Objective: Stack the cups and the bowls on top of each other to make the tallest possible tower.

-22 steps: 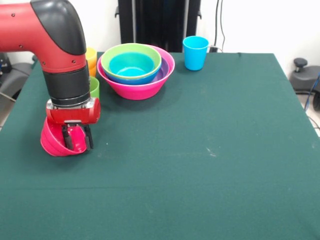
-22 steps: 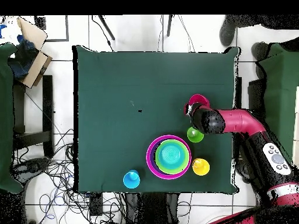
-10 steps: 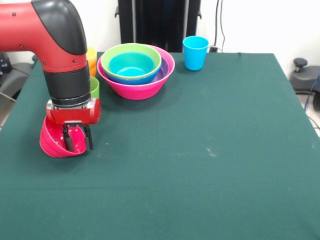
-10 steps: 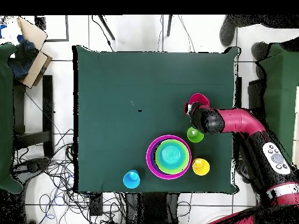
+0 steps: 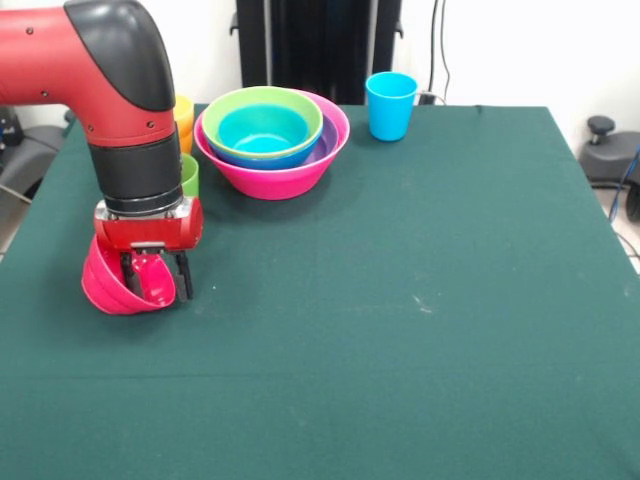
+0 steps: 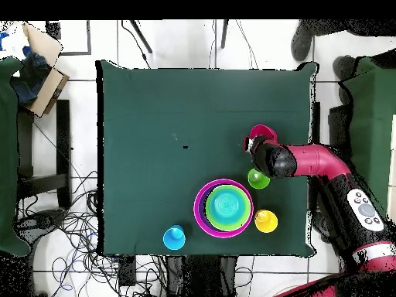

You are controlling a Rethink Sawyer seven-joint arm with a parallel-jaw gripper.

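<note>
A small red-pink bowl (image 5: 108, 290) lies tilted on its side at the table's left; the overhead view shows it as a bowl (image 6: 263, 131) beside the arm's end. My gripper (image 5: 156, 282) (image 6: 254, 145) hangs right over it, open, fingers astride the rim. Nested bowls stand behind: a large pink bowl (image 5: 270, 180) (image 6: 199, 220) holds a purple bowl (image 5: 331, 140), a light green bowl (image 5: 262, 98) and a light blue bowl (image 5: 262, 132). A green cup (image 5: 189, 175) (image 6: 258, 179) and a yellow cup (image 5: 182, 112) (image 6: 266, 221) are partly hidden behind the arm. A blue cup (image 5: 391, 105) (image 6: 174, 237) stands apart.
The dark green table (image 5: 420, 300) spreads wide to the right and front of the gripper. The tilted bowl lies close to the table's left edge. A cardboard box (image 6: 42, 66) sits off the table in the overhead view.
The fingers have spread a little wider around the red-pink bowl's rim. The bowl stays tilted in almost the same place, and the arm has barely moved.
</note>
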